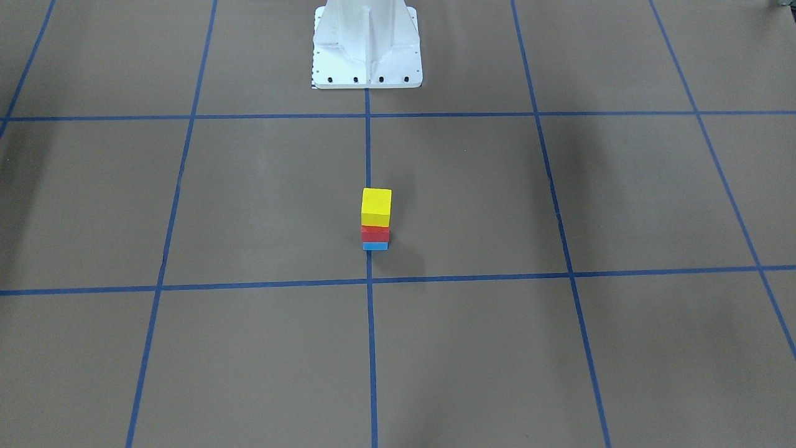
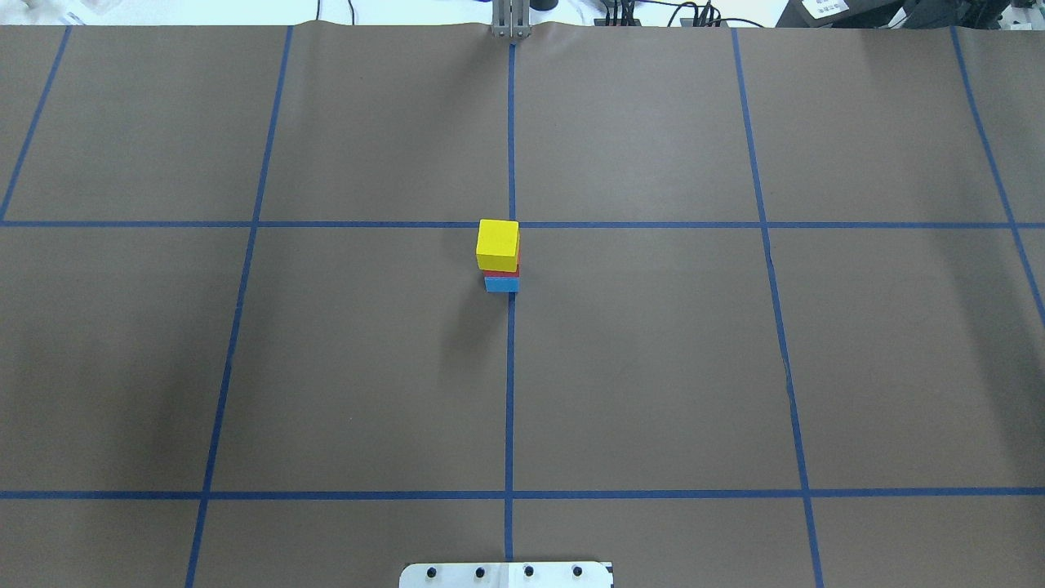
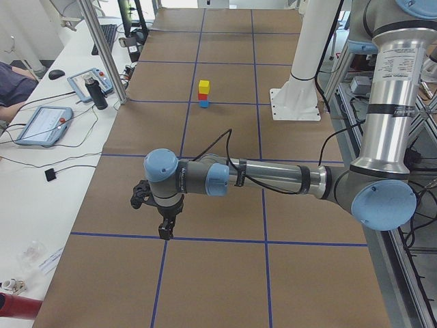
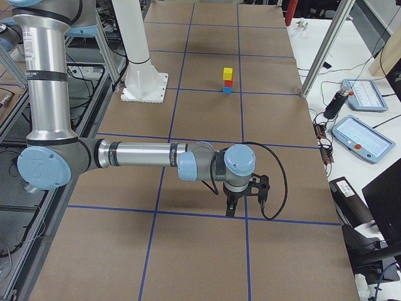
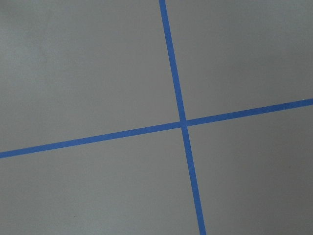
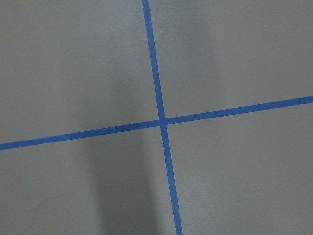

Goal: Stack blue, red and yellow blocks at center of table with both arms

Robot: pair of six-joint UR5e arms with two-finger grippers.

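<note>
Your left hand (image 3: 164,231) and right hand (image 4: 230,210) hover well above the bench in the side views; whether clenched, you cannot tell. Mid-frame on the bench (image 1: 249,199), yellow block (image 1: 377,206) tops red block (image 1: 375,234) on blue block (image 1: 375,246). Stacking looks finished; just keep clear.

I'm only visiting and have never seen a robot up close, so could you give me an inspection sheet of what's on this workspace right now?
Surface: brown paper marked with a blue tape grid.
Job's things: one stack by the centre line, blue block at the bottom, red block in the middle, yellow block on top.
Clutter: nothing seen.
Pincers: left pincer and right pincer hang over bare paper far from the stack; open or shut cannot be told.
Cables: a black cable loops at the right wrist.
Surroundings: white pedestal; handheld screens on a side bench.
</note>
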